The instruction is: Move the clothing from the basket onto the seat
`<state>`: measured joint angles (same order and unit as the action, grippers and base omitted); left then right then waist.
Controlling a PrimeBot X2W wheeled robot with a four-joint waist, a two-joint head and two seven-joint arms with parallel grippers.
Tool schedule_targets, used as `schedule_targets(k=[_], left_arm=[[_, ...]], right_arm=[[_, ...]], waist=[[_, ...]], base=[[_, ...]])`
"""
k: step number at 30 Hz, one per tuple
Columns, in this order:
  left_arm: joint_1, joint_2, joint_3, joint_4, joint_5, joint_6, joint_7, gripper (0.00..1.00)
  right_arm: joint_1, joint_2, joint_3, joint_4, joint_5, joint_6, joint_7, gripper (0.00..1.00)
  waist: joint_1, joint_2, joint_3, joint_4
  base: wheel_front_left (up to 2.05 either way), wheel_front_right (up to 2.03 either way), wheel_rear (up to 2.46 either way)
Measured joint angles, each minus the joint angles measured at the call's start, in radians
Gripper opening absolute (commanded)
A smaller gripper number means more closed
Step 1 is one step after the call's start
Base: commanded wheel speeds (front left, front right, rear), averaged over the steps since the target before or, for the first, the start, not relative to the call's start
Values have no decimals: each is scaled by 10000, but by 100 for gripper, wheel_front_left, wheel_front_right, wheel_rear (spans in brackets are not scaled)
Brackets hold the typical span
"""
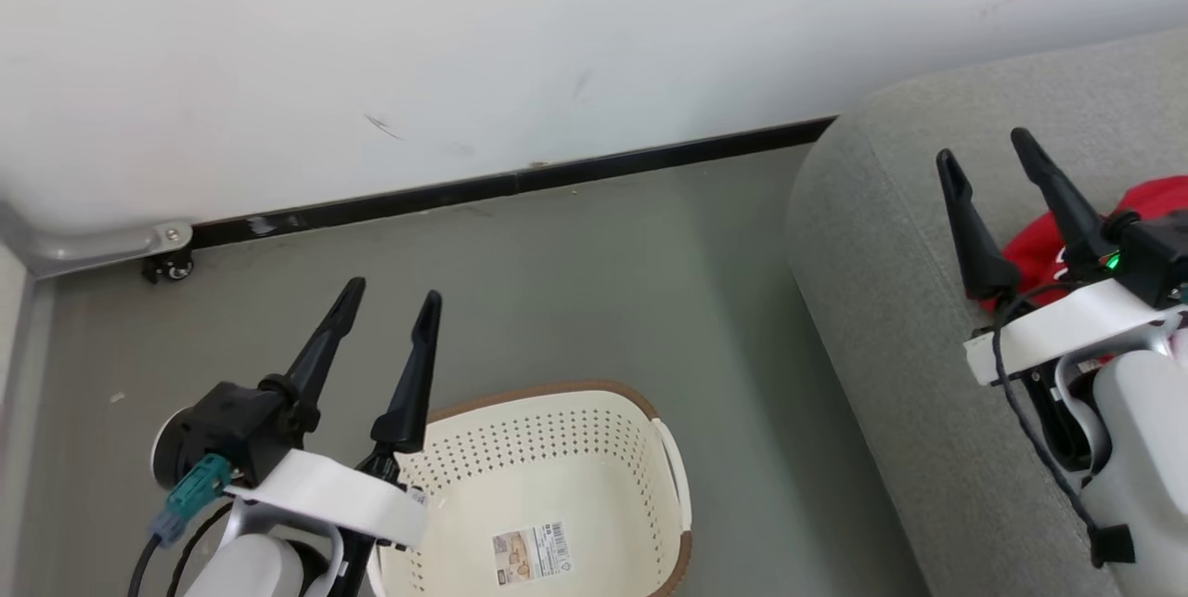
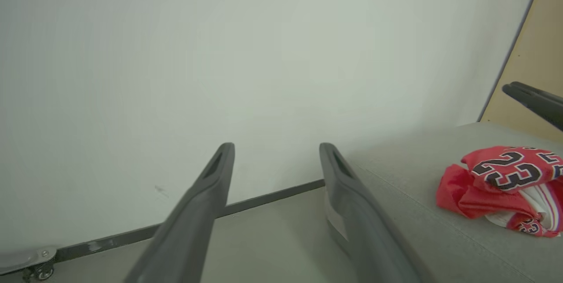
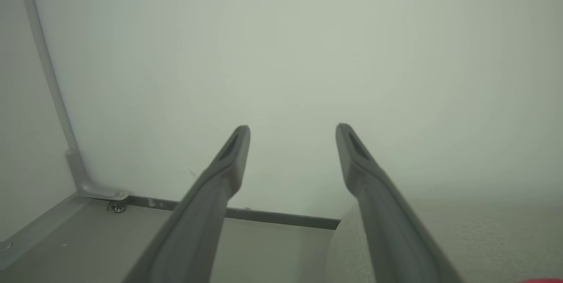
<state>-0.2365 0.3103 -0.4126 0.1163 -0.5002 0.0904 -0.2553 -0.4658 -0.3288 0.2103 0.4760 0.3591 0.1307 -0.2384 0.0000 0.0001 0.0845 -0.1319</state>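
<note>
The clothing (image 2: pixel 506 181) is found on the seat (image 1: pixel 891 235) — a bunched red heap with a black 23 outlined in white turned upward and white fabric showing in the folds. It is set back from the seat edge that faces the basket (image 1: pixel 557 448), not far from the rounded corner nearest the wall (image 1: pixel 557 40).

The right gripper (image 1: pixel 982 146) is held over the seat with its two dark fingers spread apart and nothing between them. In the head view the heap is partly hidden behind it, and whether the two touch cannot be told.

The left gripper (image 1: pixel 393 292) is held over the floor (image 1: pixel 603 281) at the basket's left rim, its fingers likewise spread and gripping nothing.

The basket is stood on the floor to the left of the seat, apart from it, with a strip of floor between. A printed sticker (image 1: pixel 531 551) is seen on its inner bottom — the near part of the basket is cut off by the picture's lower edge.
</note>
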Motion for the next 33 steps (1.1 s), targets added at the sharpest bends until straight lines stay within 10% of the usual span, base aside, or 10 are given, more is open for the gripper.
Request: schedule_targets(k=[33], left_arm=[[1850,-648,1009,293,1104,782,0,100]], right_arm=[[3245,2426,-1066,-334,-1837,0,-81,100]], waist=[[0,0,-1493,1114]], base=[[0,0,0]])
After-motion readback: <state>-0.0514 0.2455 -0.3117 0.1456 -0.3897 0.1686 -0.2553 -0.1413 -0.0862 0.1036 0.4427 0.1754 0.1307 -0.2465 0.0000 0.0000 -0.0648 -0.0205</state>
